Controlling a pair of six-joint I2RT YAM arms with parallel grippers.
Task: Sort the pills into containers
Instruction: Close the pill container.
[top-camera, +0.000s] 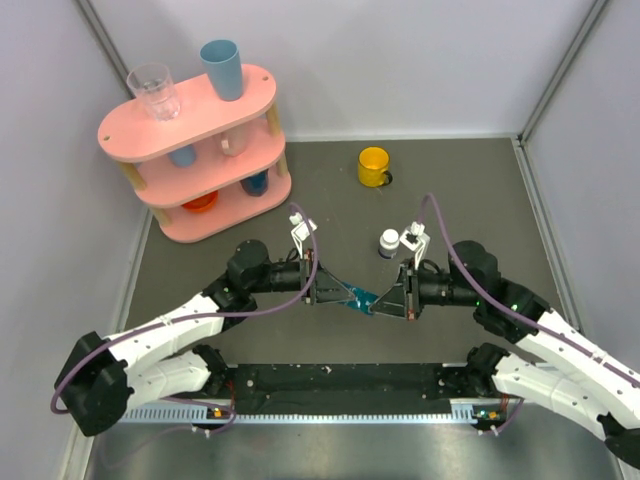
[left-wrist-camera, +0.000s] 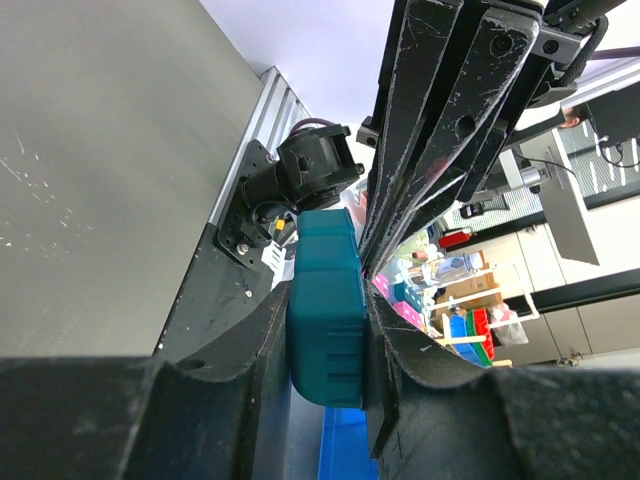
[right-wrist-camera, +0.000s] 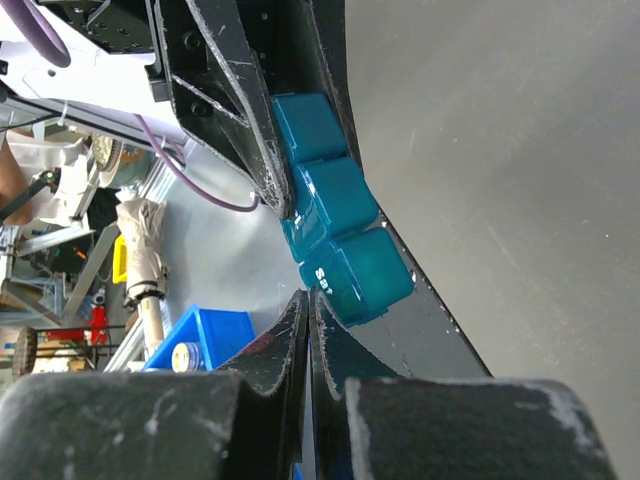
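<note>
White lettering on the teal pill box (right-wrist-camera: 340, 210) was unreadable, its lids closed. Left fingers (left-wrist-camera: 248, 345) clamped it; right fingers (right-wrist-camera: 288, 335) pressed together beside it.

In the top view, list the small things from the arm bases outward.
Nearest first: teal pill box → white capped bottle → yellow mug. The pink shelf spans too much depth to place.
</note>
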